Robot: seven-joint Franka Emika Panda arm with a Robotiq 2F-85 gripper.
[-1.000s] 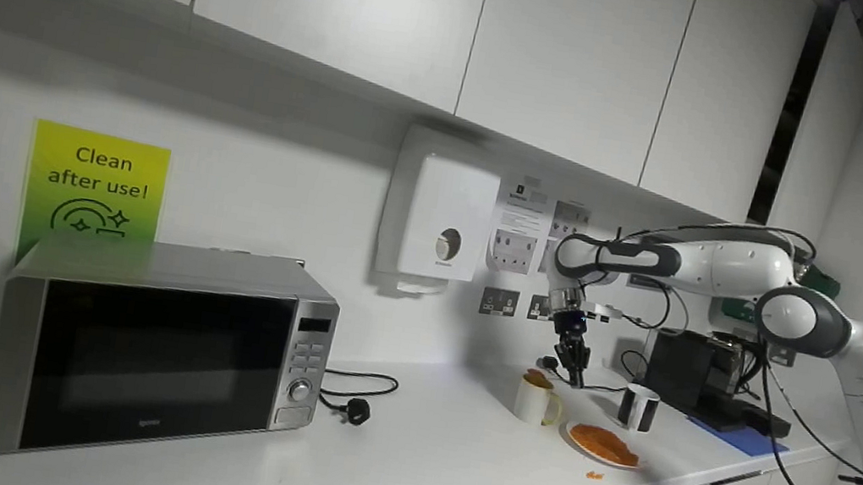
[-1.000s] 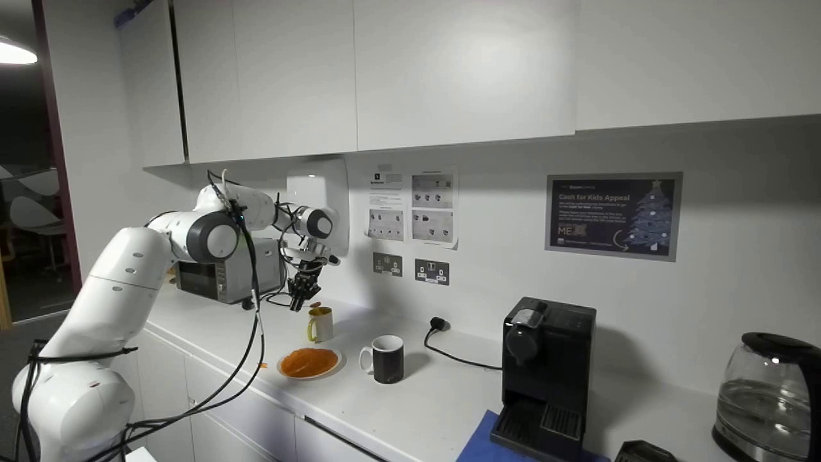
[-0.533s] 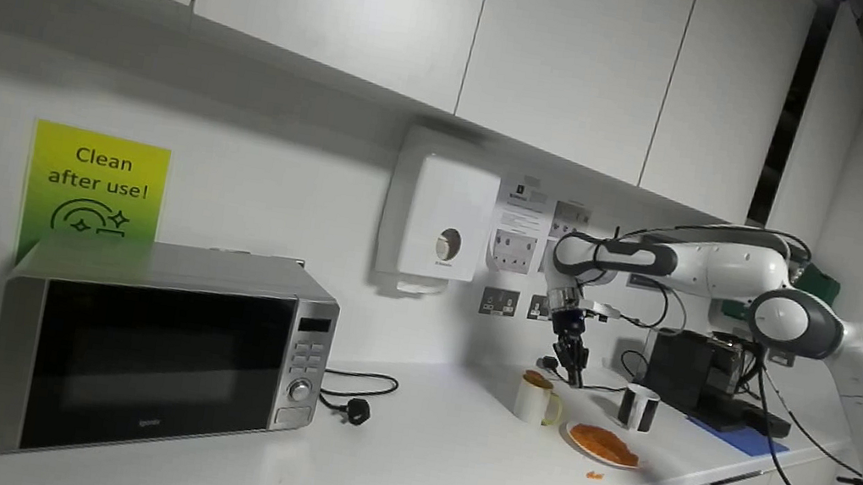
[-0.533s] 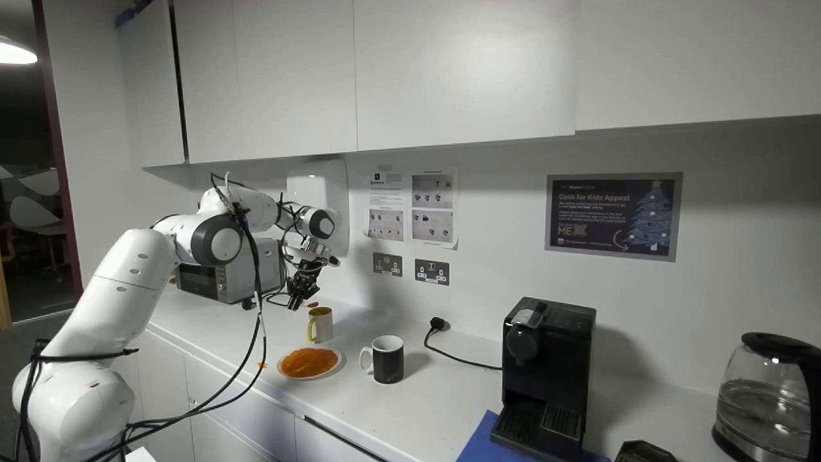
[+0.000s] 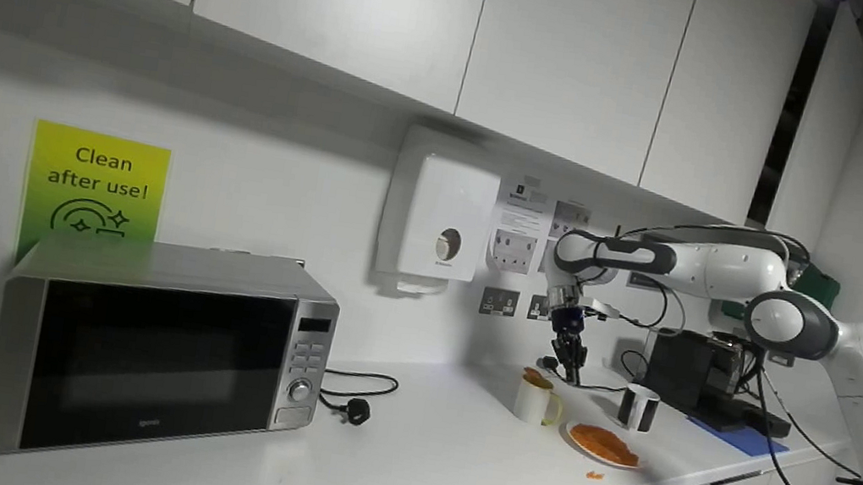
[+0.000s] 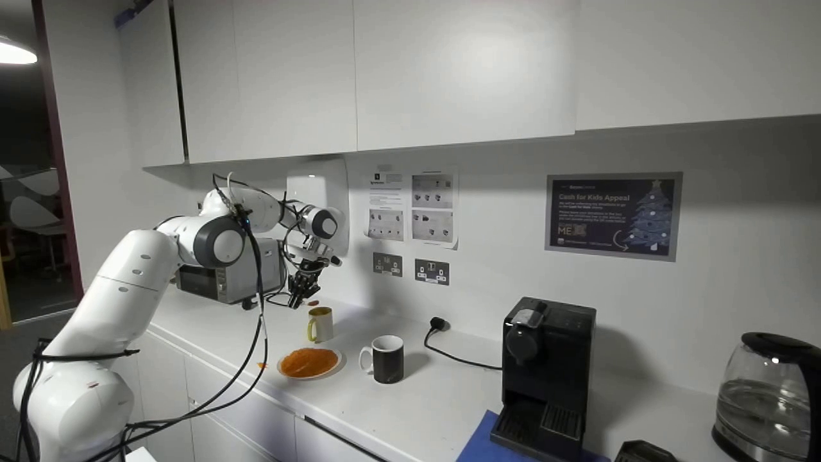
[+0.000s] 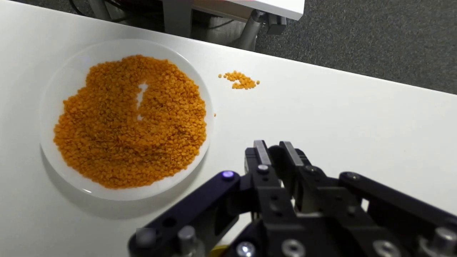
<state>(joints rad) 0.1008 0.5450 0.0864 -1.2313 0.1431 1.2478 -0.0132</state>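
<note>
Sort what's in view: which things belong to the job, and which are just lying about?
Likely in the job:
Gripper, shut on a dark handle-like object
Orange-brown item near it, too small to identify
White plate with orange lentils
Yellow-handled white mug

Apparently just lying about:
Black-and-white mug
Loose lentils
Microwave
Capsule coffee machine
Glass jug

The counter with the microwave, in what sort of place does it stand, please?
Probably a shared kitchen, perhaps in an office. A microwave stands on the counter, a sign behind it says "Clean after use!", and further along there is a coffee machine.
</note>
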